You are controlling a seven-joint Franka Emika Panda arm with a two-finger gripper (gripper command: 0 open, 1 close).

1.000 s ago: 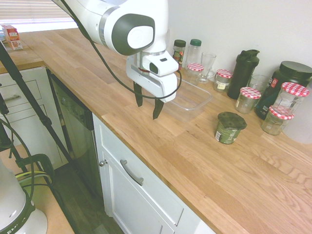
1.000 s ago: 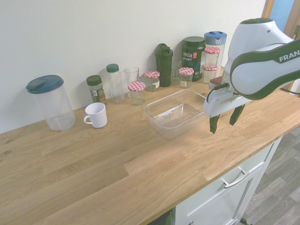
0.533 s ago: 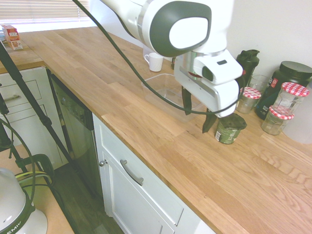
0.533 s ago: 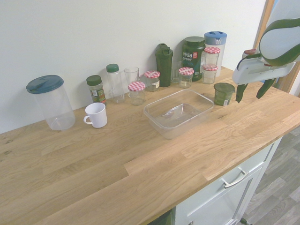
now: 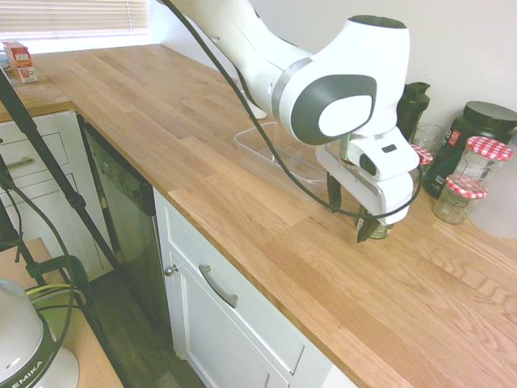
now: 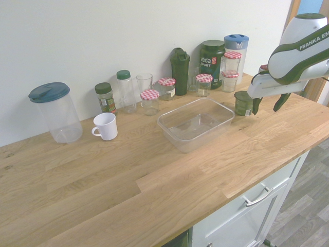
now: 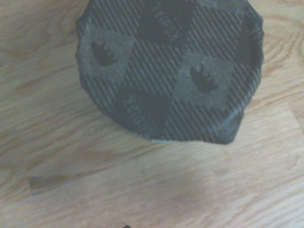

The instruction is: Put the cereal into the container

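The cereal cup [image 6: 243,104] stands upright on the desk, dark green, its crinkled foil lid [image 7: 166,71] patterned with checks, stripes and the word "KODIAK". Just beside it sits the container [image 6: 195,128], a shallow, clear rectangular tub with rounded corners, open-topped and empty.

The wooden surface [image 6: 128,190] carried a clear tub [image 6: 187,139]; beside this landmark stood the green cup [image 6: 243,104], with a white mug [image 6: 106,127] apart from it, opposite the cup.
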